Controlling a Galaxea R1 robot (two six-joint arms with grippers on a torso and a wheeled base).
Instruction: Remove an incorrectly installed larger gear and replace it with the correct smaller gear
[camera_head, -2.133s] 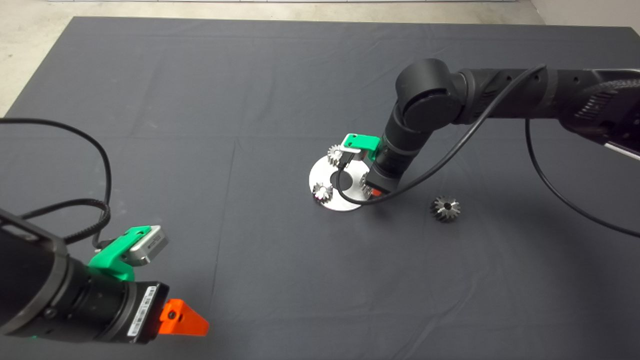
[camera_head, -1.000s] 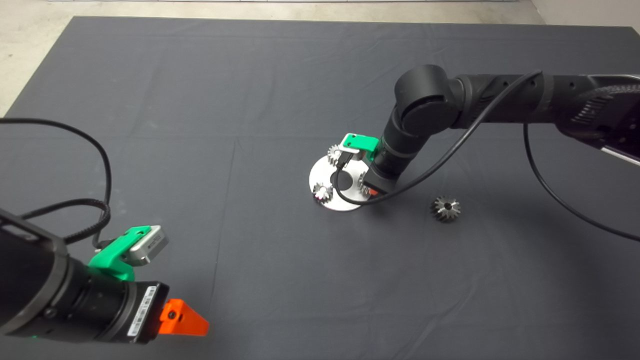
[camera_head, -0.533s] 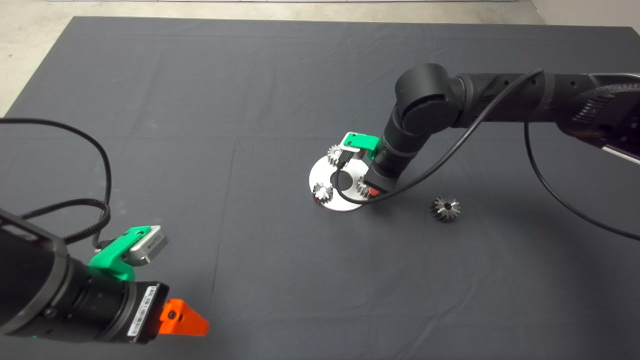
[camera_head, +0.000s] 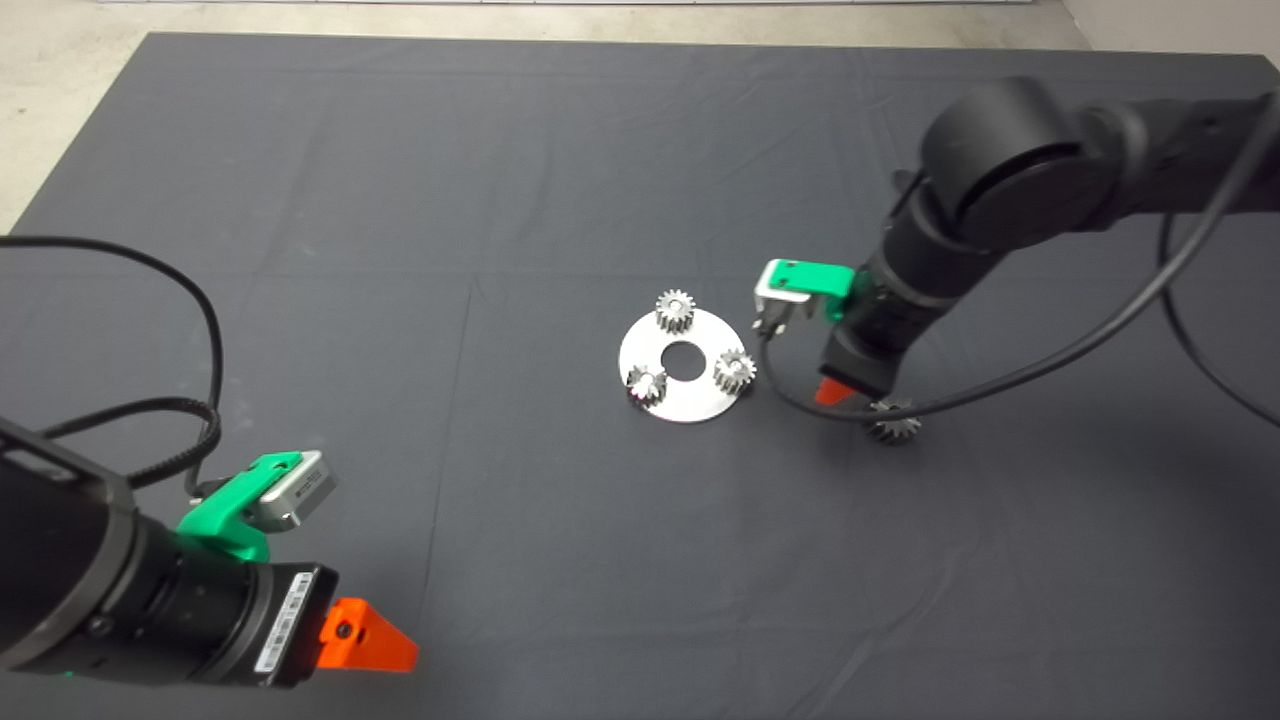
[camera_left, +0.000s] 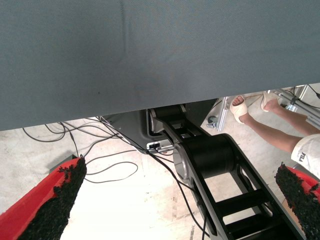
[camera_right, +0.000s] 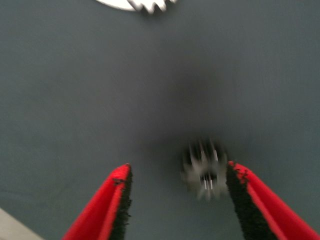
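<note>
R gripper (camera_head: 838, 392) left disc (camera_head: 690, 405), now over larger gear (camera_head: 893, 430), released | smaller gear (camera_head: 735, 371) seated | L gripper (camera_head: 365, 635) parked, released

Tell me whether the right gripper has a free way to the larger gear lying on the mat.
Probably yes. The right gripper is open above the larger gear, which lies between its fingers, close to one pad. Only bare mat surrounds the gear, and the plate with its small gears sits apart.
</note>
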